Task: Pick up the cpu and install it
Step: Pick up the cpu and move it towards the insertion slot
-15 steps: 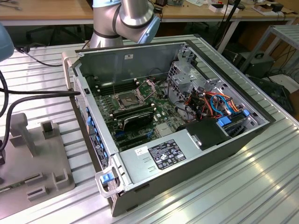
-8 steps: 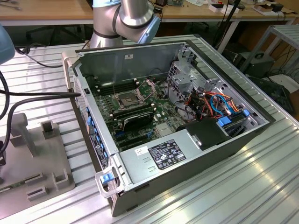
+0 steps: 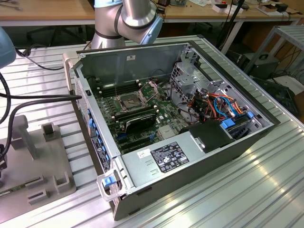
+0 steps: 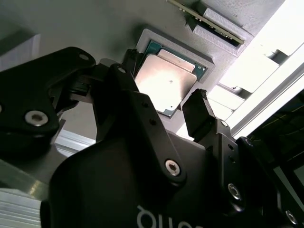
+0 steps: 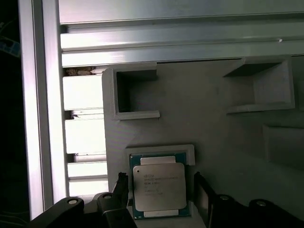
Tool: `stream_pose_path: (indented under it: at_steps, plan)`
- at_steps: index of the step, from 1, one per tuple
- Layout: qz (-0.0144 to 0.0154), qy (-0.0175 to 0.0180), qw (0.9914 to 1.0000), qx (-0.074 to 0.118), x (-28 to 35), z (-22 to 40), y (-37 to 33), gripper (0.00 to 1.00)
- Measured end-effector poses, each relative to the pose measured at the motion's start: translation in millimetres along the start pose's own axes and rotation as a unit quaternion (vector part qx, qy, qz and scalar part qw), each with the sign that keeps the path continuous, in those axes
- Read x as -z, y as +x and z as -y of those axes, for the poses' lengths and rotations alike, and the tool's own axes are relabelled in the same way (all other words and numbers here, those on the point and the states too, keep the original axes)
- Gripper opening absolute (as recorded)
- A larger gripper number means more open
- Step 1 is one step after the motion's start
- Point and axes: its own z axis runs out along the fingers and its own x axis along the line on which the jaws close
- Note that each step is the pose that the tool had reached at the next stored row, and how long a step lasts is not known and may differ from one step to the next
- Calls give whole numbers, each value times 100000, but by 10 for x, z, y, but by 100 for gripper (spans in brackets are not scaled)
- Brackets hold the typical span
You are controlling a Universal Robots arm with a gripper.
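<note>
**Item: cpu** (image 5: 158,187) (image 4: 167,80). A small square chip with a silvery lid on a green border. It lies flat in a shallow framed recess of the grey fixture tray (image 5: 213,123) (image 3: 19,161), outside the computer case (image 3: 142,61). In the first wrist view its near edge is just inside the picture edge. In the second wrist view the gripper body covers one corner.

**Item: gripper** (image 5: 160,186) (image 4: 164,84). The black fingers (image 5: 204,195) (image 4: 202,116) are spread and stand one on each side of the chip. In both wrist views they sit close to its edges. Whether either one touches it cannot be made out.

**Item: tray holders** (image 5: 135,92). Raised three-sided grey pockets on the tray. A further one at the frame edge is only partly seen.

**Item: thin board** (image 4: 209,20). It stands edge-on in a grey slot and is cut off, so its kind is unclear.

**Item: case interior, exterior view.** The case lies open on the ribbed aluminium table (image 3: 237,190). The socket frame (image 3: 130,100) sits on the motherboard with a long black card (image 3: 137,122) just beside it. What the socket holds is too small to tell.

**Item: arm** (image 3: 128,19). A joint is visible behind the case, cropped by the picture's upper edge, and another part at the left edge.
</note>
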Motion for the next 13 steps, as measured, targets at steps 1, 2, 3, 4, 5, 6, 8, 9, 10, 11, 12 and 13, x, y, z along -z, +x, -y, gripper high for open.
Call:
stream_pose_path:
  at_steps: [1, 2, 3, 4, 5, 6, 8, 9, 10, 11, 12, 13]
  plan:
    - [1, -1, 100000, 2, -3, 0, 0, 66]
    - [8, -3, 100000, 3, -6, 0, 0, 66]
    - [17, -10, 100000, 3, -14, 0, 0, 66]
    - [4, -1, 100000, 4, -17, 0, 0, 66]
    - [20, -10, 100000, 1, -20, -5, 0, 66]
    - [17, -6, 100000, 0, -22, -11, 1, 66]
    - [10, -4, 100000, 4, -25, -24, 1, 66]
    - [8, -3, 100000, 3, -27, -37, 2, 66]
    - [12, -5, 100000, 9, -29, -41, 2, 66]
    - [16, -8, 100000, 10, -31, -44, 2, 66]
    - [5, -3, 100000, 3, -31, -48, 3, 66]
    - [3, 4, 100000, 5, -31, -49, 3, 66]
